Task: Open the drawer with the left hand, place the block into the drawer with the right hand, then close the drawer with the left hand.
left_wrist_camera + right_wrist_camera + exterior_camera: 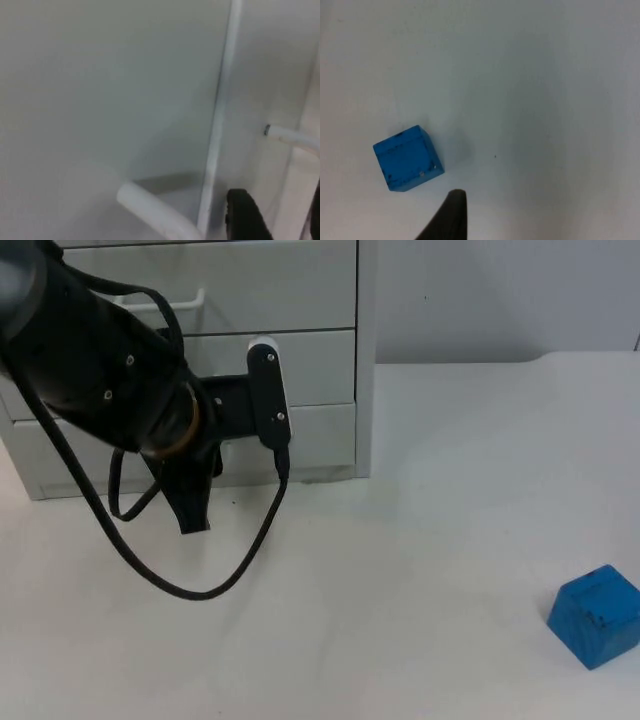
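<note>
The white drawer cabinet stands at the upper left of the top view, against the grey wall. Its drawers all look shut, so the first job, pulling one open, is not done yet.

The left gripper is at the left of the top view, right in front of the bottom drawer. One black finger hangs down toward the table, and I cannot tell if the fingers are apart or together. From the left wrist camera, a black fingertip sits very close to the drawer front, and a round white handle lies just beside it. Another white handle shows farther along. The near handle is a long bar that runs across the drawer front, so I think the fingers need to go around it from both sides before pulling.

The blue block sits on the white table at the lower right of the top view, well apart from the cabinet. The right arm is the one nearer to it. In the right wrist view the block lies just beside a black fingertip, not touching it. I cannot tell if the right fingers are apart. The right arm waits above the block.
</note>
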{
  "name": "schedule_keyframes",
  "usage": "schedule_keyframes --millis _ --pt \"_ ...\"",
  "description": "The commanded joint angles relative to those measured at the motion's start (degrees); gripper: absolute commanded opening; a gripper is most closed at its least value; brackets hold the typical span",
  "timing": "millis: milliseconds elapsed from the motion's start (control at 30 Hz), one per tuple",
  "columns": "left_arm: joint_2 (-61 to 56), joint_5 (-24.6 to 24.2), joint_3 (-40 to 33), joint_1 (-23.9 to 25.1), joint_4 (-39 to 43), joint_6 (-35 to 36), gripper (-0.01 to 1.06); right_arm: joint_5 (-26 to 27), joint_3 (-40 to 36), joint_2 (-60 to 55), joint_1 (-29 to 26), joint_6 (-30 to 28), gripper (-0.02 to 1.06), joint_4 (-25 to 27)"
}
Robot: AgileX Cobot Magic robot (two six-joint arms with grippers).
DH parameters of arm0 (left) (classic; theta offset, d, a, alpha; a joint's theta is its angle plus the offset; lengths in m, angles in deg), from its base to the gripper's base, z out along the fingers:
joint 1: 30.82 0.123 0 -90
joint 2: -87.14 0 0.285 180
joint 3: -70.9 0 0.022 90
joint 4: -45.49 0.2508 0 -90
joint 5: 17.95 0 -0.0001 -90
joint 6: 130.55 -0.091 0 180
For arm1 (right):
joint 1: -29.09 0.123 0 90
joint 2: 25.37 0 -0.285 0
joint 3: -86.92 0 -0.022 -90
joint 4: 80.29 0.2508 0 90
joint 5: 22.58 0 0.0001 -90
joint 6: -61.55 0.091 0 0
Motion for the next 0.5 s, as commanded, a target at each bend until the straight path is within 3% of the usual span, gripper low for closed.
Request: schedule_keyframes --millis 0,267,467 --pt "2.15 -0.43 -0.06 -0.72 -2.35 0.34 0.36 0.79 0.42 0.16 0.04 -0.20 1.05 -0.11" --pt "1.65 -0.90 -0.06 -2.90 -1.10 1.09 0.36 0.79 0.42 0.16 0.04 -0.20 1.05 -0.11" --pt "2.82 -0.90 -0.06 0.03 0.67 4.44 0.36 0.76 0.42 0.16 0.04 -0.20 1.05 0.13"
